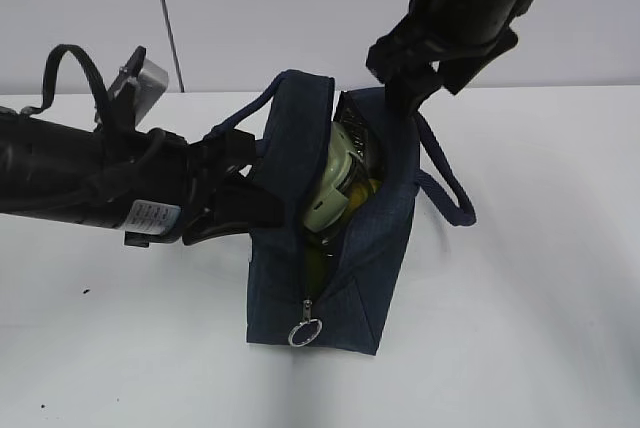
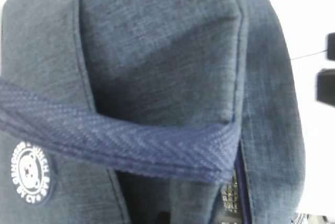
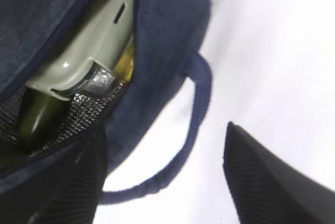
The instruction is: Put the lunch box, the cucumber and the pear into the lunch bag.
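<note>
holding the lunch bag [image 1: 370, 248] wall in my pinched-shut left gripper [image 1: 222, 210]; right gripper [image 3: 162, 182] spread, lunch box [image 3: 99, 41] just beyond its fingers.

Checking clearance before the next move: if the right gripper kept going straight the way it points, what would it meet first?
Probably the white table, just beside the lunch bag and near its loop handle. The right gripper stands open over that bare patch; depth is unclear.
</note>
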